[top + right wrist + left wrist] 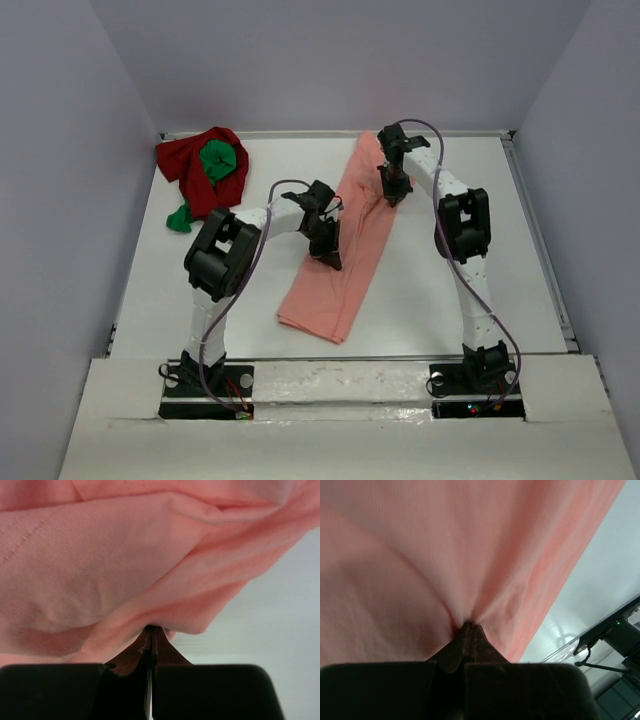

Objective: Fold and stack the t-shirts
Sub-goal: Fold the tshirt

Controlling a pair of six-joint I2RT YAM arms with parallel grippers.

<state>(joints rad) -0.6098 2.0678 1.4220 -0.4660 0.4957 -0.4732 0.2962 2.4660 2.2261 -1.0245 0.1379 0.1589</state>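
Note:
The salmon-pink t-shirt (pixel 350 282) lies as a long narrow strip running diagonally down the middle of the white table (pixel 420 300). My left gripper (pixel 328 256) is shut on the middle of its width, a bit nearer than halfway along; in the left wrist view the pink cloth (pixel 420 555) puckers into the closed tips (pixel 467 625). My right gripper (pixel 392 196) is shut on the strip's right edge near its far end, where a fold of the cloth (pixel 100 560) meets the closed tips (pixel 151 628). The dark red t-shirt (pixel 190 165) lies crumpled at the far left corner, with the bright green t-shirt (pixel 218 160) bunched on it.
A bit of green cloth (pixel 180 218) pokes out below the red heap. Grey walls enclose the table on the left, back and right. A raised rim (pixel 540 240) runs along the right side. The arm bases (pixel 470 380) stand at the near edge.

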